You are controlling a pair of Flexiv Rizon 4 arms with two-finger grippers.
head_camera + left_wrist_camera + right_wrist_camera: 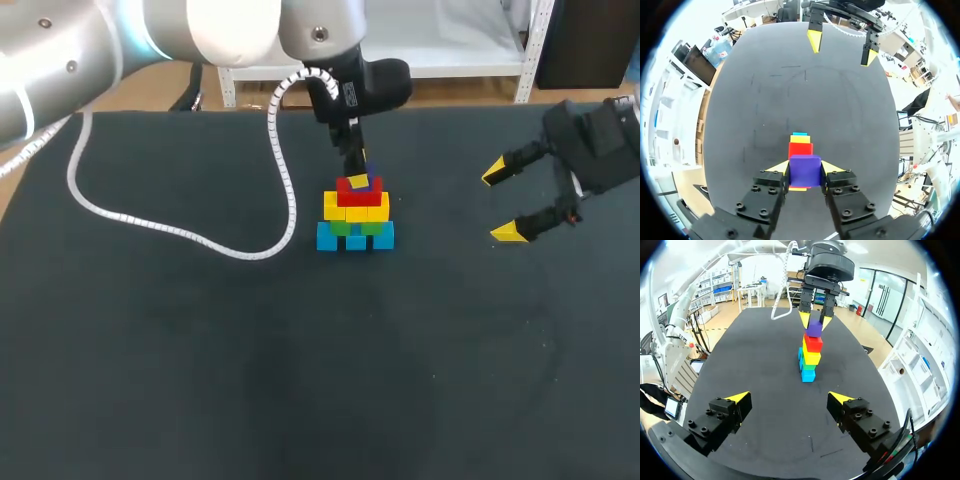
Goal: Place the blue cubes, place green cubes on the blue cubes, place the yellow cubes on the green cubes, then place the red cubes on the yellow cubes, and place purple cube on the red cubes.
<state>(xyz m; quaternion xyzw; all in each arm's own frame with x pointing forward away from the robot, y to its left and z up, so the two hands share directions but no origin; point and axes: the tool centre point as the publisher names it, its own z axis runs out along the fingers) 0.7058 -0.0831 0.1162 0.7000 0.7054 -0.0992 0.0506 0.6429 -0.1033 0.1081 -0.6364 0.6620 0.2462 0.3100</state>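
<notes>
At mid-table, stack of cubes (356, 225): blue at bottom, then green, yellow, red. On top of red cubes (813, 343), purple cube (814, 329), pinched from two sides by left gripper (805, 172). Well apart to the right, right gripper (500, 204) over the table (300, 380), fingers wide apart, nothing held.

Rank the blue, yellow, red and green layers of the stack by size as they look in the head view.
1. blue layer
2. yellow layer
3. red layer
4. green layer, though it is mostly hidden, so this place is unsure
</notes>
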